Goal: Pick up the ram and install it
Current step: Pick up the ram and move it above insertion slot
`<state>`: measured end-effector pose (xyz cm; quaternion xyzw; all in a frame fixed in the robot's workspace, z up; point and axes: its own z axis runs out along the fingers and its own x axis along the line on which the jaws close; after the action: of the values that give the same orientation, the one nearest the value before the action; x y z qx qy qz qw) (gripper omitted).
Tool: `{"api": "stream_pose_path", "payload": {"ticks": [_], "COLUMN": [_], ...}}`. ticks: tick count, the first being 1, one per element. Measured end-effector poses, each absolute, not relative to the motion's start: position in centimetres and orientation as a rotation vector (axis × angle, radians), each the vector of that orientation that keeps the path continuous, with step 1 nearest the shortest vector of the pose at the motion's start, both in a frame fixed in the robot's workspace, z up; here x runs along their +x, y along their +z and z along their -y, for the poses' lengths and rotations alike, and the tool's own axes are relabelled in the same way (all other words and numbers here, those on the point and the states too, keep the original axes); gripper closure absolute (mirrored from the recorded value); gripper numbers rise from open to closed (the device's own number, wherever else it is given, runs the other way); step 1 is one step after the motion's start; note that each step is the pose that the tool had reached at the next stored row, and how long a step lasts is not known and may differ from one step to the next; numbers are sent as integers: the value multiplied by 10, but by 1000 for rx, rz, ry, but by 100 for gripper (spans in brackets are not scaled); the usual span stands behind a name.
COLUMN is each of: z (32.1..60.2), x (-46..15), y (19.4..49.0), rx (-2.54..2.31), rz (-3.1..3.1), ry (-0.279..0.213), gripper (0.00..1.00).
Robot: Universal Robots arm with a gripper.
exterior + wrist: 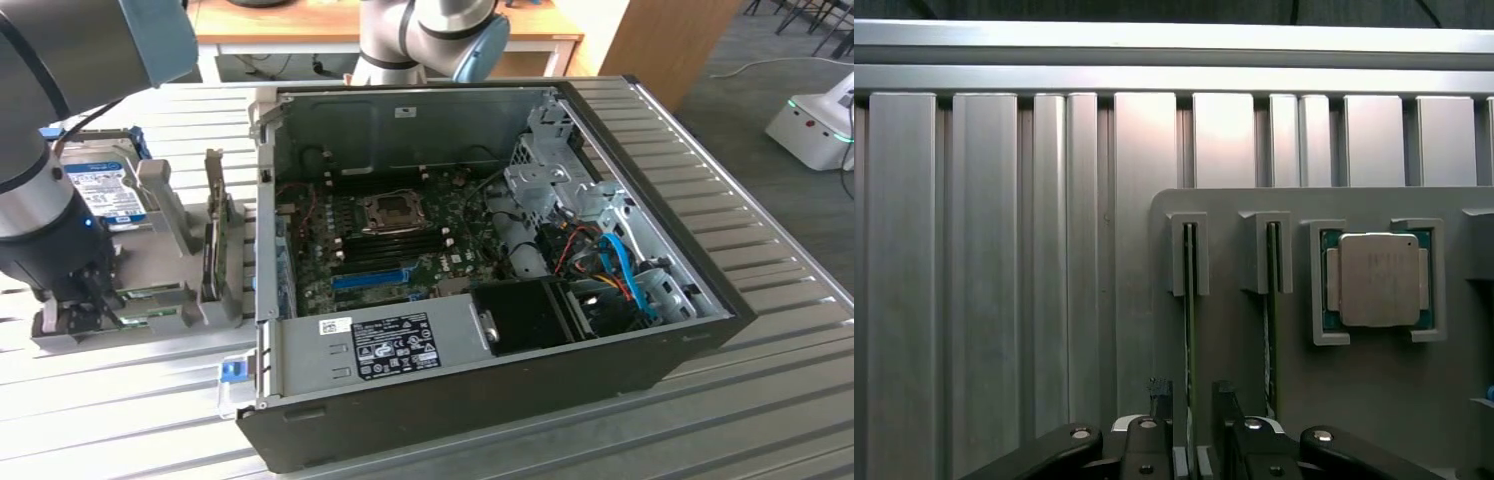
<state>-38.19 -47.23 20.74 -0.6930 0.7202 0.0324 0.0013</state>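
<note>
Ribbed aluminium tabletop (984, 300) lies under a flat grey plastic holder tray (1234, 350). Closest in the wrist view, the black two-fingered gripper (1191, 392) is released. Its fingers (1160, 400) stand either side of the ram (1190, 300), a thin green circuit-board stick set on edge in a tray slot, with a gap each side. A second thin stick (1270, 330) stands in the neighbouring slot, then a square silver processor chip (1374, 280). Farther off, the open black computer case (601, 380) lies to the exterior view's right of the tray.
</note>
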Motion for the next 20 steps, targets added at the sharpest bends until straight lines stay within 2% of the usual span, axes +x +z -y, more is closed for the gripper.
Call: {"api": "stream_pose_path", "payload": {"ticks": [20], "z": [472], "x": [-370], "y": [203], "rx": [-2175], "rz": [-2261], "ry": [102], "gripper": [70]}}
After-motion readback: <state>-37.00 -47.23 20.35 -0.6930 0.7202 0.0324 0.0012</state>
